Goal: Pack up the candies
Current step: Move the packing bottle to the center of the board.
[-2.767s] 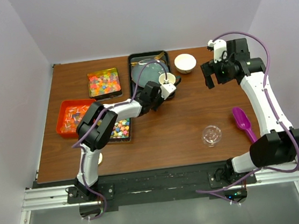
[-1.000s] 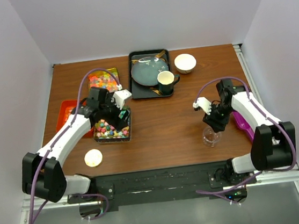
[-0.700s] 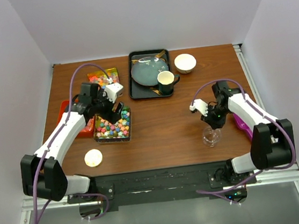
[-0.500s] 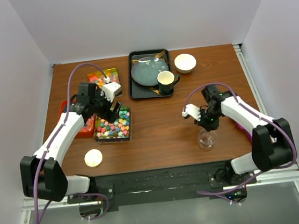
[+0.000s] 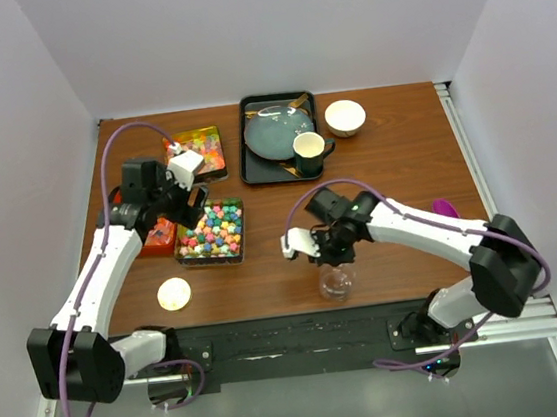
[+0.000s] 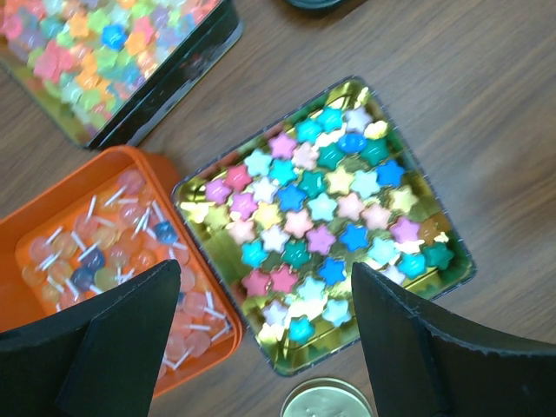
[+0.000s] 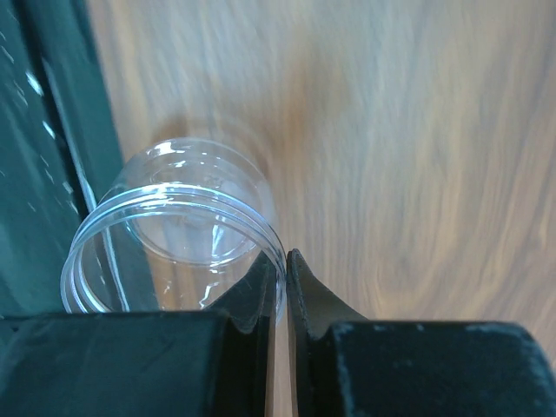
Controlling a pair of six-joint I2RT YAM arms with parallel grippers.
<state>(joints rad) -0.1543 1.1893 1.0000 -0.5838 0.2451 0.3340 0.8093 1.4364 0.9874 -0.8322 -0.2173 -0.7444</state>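
One clear jar (image 7: 174,226) is shown pinched at its rim by the right gripper (image 7: 280,274); three trays (image 6: 453,271) of candies (image 6: 321,208) are seen under the spread-open left gripper (image 6: 261,304).

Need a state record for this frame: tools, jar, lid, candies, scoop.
left tool: open, above star candies
right tool: shut on jar rim
jar: empty, lid off, near the table's front edge
lid: on table, by the star candies
gummies: in their box
wrapped candies: in orange tray
scoop: on table, beyond right arm
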